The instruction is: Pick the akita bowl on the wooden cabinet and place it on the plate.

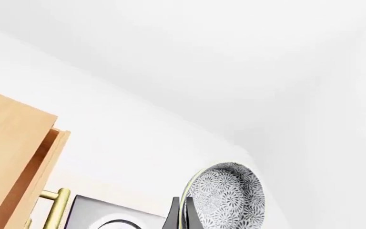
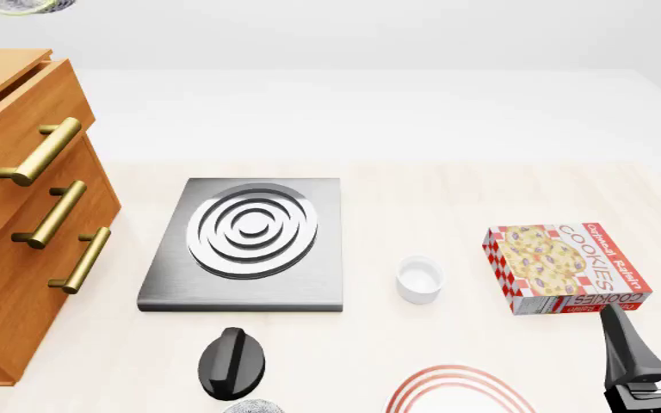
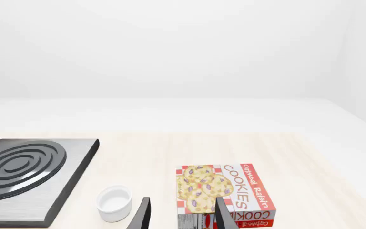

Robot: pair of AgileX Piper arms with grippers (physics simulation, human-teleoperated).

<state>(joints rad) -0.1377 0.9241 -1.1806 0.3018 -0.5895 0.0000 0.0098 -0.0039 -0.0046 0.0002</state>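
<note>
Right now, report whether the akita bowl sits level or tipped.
Tipped: the akita bowl stands on edge in the left end effector, its speckled inside facing sideways.

Plain white walls, even soft light w/o hard shadows; pale wood-grain table (image 2: pixel 446 206) in front.

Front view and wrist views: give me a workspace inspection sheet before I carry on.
Surface: pale wooden table.
Job's things: akita bowl off the wooden cabinet, held on edge; plate partly in view at the near edge, bare.
Clutter: hob, white cup, cookie box.
Grippers: left gripper apparently shut on the bowl's rim; right gripper open, empty.
Cables: nothing seen.
Surroundings: white walls; unidentified speckled fragment.
</note>
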